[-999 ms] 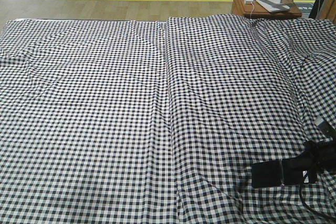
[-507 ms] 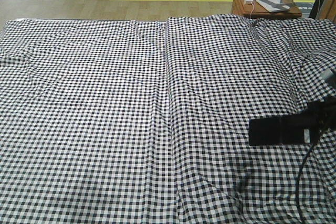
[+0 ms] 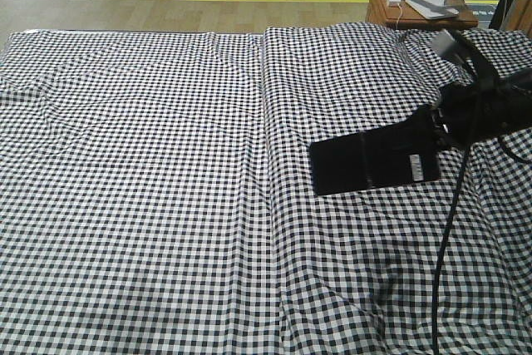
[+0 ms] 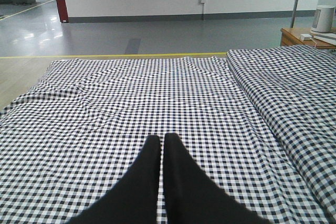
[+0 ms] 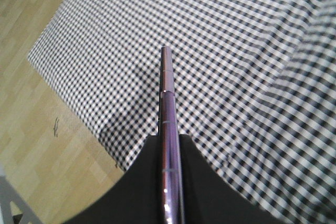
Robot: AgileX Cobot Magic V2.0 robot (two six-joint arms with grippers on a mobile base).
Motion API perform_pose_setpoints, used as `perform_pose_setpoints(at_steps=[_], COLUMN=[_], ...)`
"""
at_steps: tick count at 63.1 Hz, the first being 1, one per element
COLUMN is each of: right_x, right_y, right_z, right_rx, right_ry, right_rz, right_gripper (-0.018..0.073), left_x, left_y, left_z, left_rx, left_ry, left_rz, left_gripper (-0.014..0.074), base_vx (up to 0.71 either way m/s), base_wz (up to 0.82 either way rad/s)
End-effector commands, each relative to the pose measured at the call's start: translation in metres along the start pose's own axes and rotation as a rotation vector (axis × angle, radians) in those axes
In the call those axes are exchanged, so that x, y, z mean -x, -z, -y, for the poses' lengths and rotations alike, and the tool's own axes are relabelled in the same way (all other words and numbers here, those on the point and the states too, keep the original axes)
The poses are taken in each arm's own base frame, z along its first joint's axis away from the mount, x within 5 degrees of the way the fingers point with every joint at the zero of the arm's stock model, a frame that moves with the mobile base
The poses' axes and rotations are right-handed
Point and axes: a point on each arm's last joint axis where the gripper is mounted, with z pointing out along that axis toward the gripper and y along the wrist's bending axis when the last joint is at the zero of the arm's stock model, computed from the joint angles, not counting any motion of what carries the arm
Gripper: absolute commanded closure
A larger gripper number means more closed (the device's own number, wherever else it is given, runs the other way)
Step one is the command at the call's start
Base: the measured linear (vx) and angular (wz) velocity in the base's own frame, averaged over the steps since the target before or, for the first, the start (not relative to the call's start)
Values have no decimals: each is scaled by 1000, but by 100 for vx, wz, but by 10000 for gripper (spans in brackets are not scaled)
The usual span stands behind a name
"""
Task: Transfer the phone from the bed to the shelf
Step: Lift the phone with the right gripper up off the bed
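Wide bed (image 3: pixel 166 164) in black-and-white gingham cloth fills most of the front view, with a small orange-brown bedside table (image 3: pixel 389 4) behind it. The flat glossy black phone (image 3: pixel 374 162) hangs above the bed's right half, pinched at one end by the right gripper (image 3: pixel 434 132). The left gripper (image 4: pixel 161 153) has its fingers pressed together on nothing. We judge the carry wants a slow, level swing, since the hold is end-on. Only the right wrist view shows the phone edge-on, seated between the jaws. We see the shelf in the left wrist view.
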Motion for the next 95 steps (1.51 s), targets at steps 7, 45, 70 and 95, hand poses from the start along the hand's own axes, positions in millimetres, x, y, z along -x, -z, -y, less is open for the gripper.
perform_pose_setpoints(at_steps=[7,45,70,95], right_x=[15,-10,-20,-20], right_y=[13,38,54,54], right_z=[-87,-230,-251,-250], right_rx=[151,317,330,329], right_ry=[169,499,536,535], right_rz=[24,40,56,59], right_gripper=[562,562,562,561], left_x=[5,5,5,5], left_y=[0,0,0,0], left_z=[0,0,0,0], left_rx=[4,4,4,4], left_ry=[9,9,9,9], left_rz=[75,75,75,75], left_gripper=[595,595,595,595], base_vx=[0,0,0,0], base_wz=[0,0,0,0])
